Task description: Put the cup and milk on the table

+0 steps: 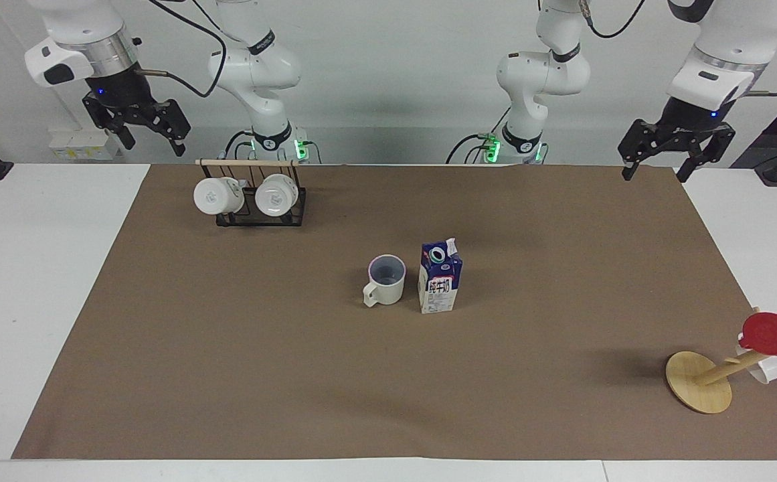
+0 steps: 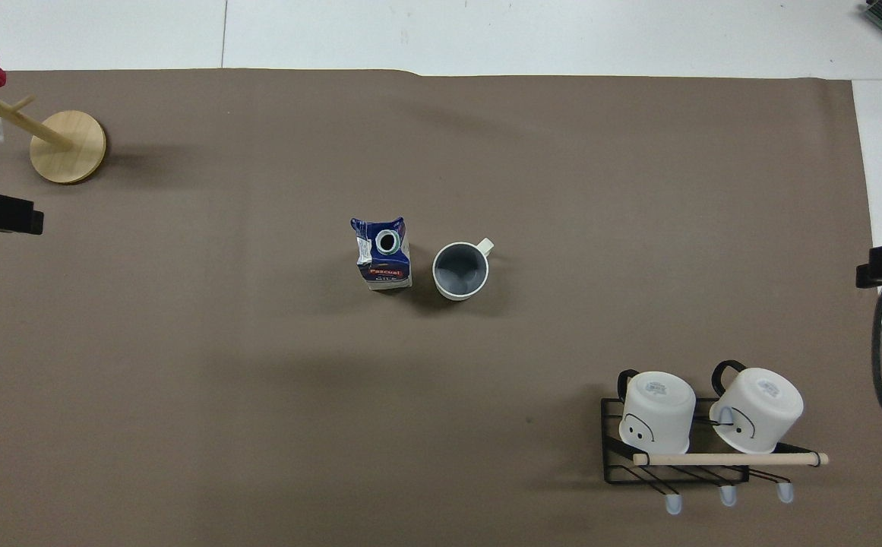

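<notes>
At the mat's middle, the cup and milk stand upright just beside each other on the table, well apart from both raised grippers. Left gripper and right gripper hang spread and empty near the robots. The carton seems to read "Pascual".
</notes>
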